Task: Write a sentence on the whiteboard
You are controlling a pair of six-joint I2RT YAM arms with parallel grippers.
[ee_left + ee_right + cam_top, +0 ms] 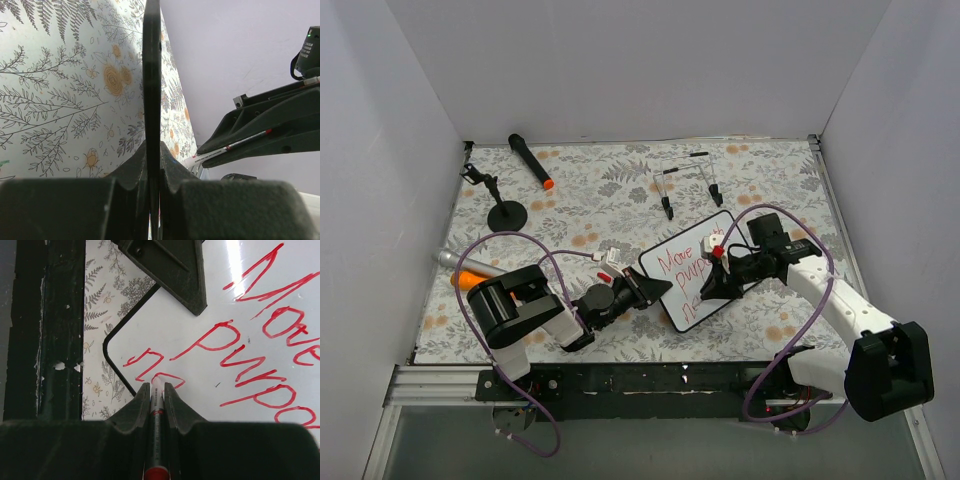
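The whiteboard [718, 224] is held tilted above the floral table cover, with the red sentence [682, 268] on it reading "Move", then "purpo…", then the start of a third line. My left gripper [660, 287] is shut on the whiteboard's left edge, which shows edge-on in the left wrist view [151, 75] between the fingers [172, 167]. My right gripper [708, 293] is shut on a red marker [156, 410]. The marker's tip touches the board [200, 325] at the third line of lettering [150, 362], near the board's lower corner.
A black marker with an orange cap [531, 161] lies at the back left. A small black stand [500, 205] is beside it and a thin wire frame [688, 178] lies behind the board. A grey and orange object [465, 268] lies left. The black front rail [650, 380] runs along the near edge.
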